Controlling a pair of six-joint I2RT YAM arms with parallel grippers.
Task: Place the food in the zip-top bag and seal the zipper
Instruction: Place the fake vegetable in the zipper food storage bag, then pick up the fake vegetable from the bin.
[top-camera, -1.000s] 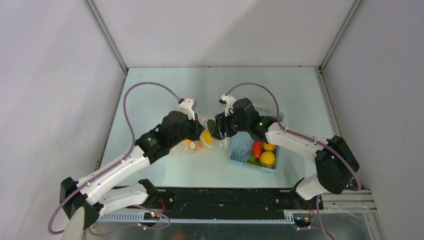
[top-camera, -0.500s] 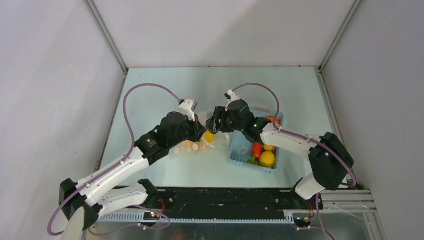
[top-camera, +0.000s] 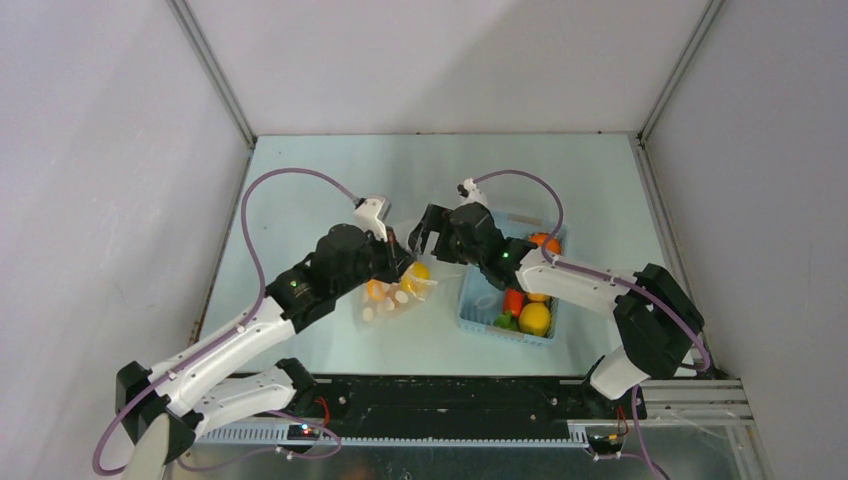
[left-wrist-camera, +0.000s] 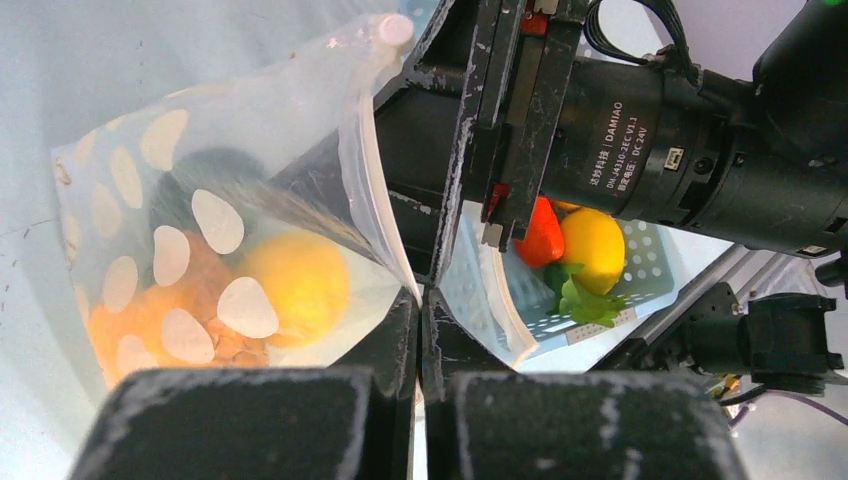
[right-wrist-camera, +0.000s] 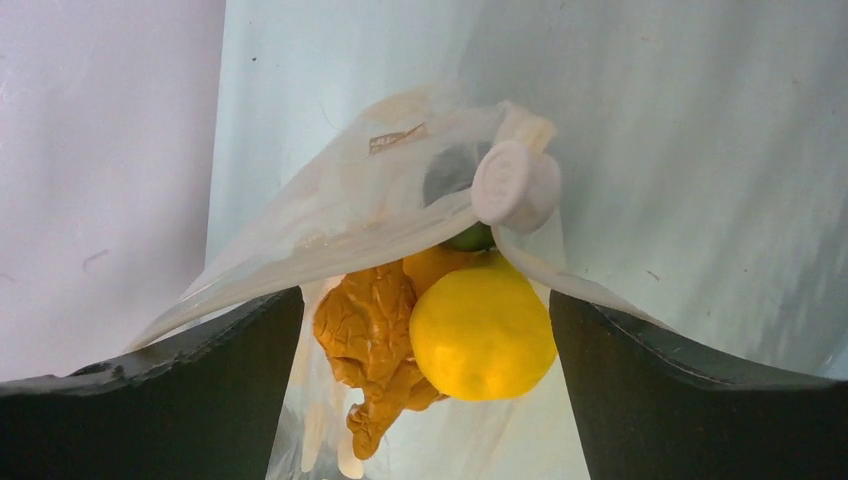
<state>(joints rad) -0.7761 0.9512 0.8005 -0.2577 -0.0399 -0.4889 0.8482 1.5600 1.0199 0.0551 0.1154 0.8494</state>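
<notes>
Top external view: the table (top-camera: 300, 190) carries both arms, which meet near its centre. The left arm (top-camera: 250, 325) reaches in from the near left. The right arm (top-camera: 580, 285) reaches in from the near right and passes over the light blue basket (top-camera: 468, 310).

The basket stands right of centre, just beside the zip-top bag (top-camera: 385, 308). It holds a red pepper (top-camera: 513, 300), a yellow fruit (top-camera: 534, 318), an orange piece (top-camera: 545, 240) and a green piece (top-camera: 505, 322). The right arm hides its far left part. In the left wrist view the same arm fills the upper right and blocks most of the basket.

The zip-top bag lies on the table left of the basket, its mouth raised toward both grippers. The left gripper (left-wrist-camera: 420, 300) is clenched on the rim of the mouth, with the film pinched between its fingers. The right gripper (top-camera: 420, 235) hangs at the mouth with jaws spread wide, grasping nothing. In the right wrist view its fingers (right-wrist-camera: 200, 400) stand one on each side of the opening.

Inside the bag a lemon (right-wrist-camera: 483, 340) touches a wrinkled orange piece (right-wrist-camera: 375, 330). A dark green piece (right-wrist-camera: 468, 238) sits behind them, partly covered by the slider (right-wrist-camera: 515, 185). The slider rests at the top of the mouth on the zipper (right-wrist-camera: 330, 245), which is unsealed.
</notes>
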